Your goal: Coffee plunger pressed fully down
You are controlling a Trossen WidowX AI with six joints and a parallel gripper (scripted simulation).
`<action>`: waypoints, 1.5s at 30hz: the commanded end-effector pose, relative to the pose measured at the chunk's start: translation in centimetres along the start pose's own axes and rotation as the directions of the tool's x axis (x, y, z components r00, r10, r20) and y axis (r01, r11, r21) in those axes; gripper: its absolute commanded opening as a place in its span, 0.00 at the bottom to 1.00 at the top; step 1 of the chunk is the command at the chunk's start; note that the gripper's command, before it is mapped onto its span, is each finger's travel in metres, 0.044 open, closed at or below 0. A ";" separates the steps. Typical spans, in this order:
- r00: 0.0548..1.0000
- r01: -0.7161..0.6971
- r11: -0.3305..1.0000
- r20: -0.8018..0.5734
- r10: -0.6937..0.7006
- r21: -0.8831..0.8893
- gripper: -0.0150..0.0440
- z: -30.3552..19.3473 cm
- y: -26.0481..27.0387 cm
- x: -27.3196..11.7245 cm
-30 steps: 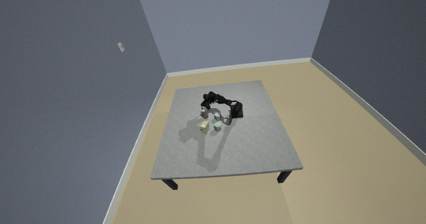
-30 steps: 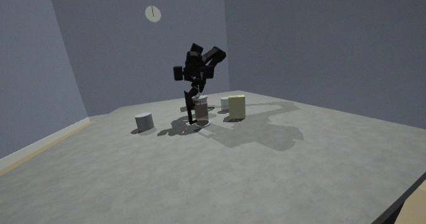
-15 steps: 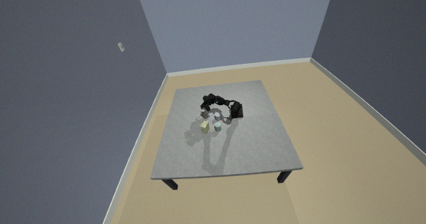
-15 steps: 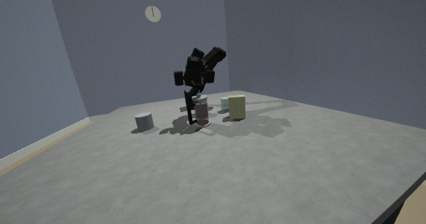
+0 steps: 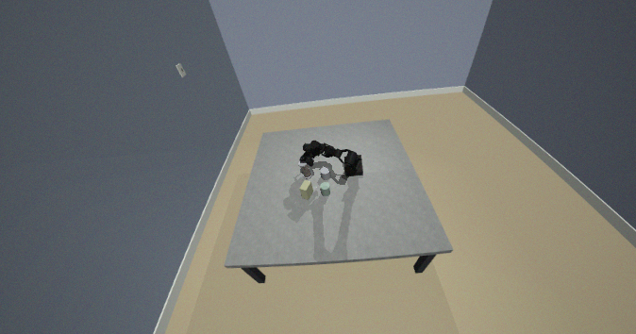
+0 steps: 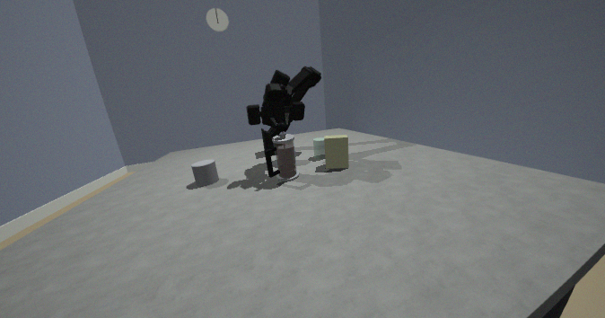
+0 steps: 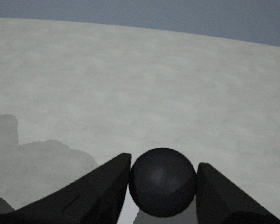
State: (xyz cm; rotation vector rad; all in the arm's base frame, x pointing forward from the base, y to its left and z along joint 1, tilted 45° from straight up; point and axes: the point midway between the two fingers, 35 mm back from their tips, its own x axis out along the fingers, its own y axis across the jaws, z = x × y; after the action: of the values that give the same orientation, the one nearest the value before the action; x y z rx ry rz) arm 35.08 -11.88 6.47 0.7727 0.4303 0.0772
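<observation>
The coffee press [image 5: 307, 172] [image 6: 286, 162] stands upright on the table, with a glass body, brown contents, a pale lid and a black handle [image 6: 268, 156] at its left in the exterior view. The dark round plunger knob [image 7: 163, 187] sits close above the lid, and hardly any rod shows between them. My gripper [image 6: 282, 132] [image 7: 163, 167] is shut on the knob, one finger on each side of it in the wrist view. The plunger's disc inside the glass cannot be made out.
A grey cylinder [image 5: 325, 174] [image 6: 206, 173] stands on the table [image 5: 387, 221] [image 6: 314, 246] near the press. A yellow box [image 5: 306, 191] [image 6: 337, 153] and a pale green cylinder [image 5: 325, 190] [image 6: 319, 147] stand on its other side. The arm's shadow falls around them.
</observation>
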 end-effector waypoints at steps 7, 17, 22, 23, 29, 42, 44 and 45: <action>1.000 -0.008 1.000 -0.024 0.008 0.015 0.45 -0.6 0.0 0.4; 1.000 -0.008 1.000 -0.024 0.008 0.015 0.45 -0.4 -0.1 0.5; 1.000 -0.008 1.000 -0.024 0.008 0.015 0.45 -0.4 -0.1 0.6; 1.000 -0.006 1.000 -0.012 0.006 0.007 0.45 -0.1 -0.1 0.3; 1.000 -0.006 1.000 -0.012 0.006 0.007 0.45 -0.1 -0.1 0.3; 1.000 -0.006 1.000 -0.012 0.006 0.007 0.94 -0.1 -0.1 0.3; 1.000 -0.006 1.000 -0.012 0.006 0.007 1.00 -0.1 -0.1 0.3; 1.000 -0.006 1.000 -0.012 0.006 0.007 1.00 -0.1 -0.1 0.3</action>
State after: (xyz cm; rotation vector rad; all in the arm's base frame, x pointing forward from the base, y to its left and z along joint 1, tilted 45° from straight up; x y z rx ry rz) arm 35.34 -11.76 6.22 0.7827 0.4396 0.0890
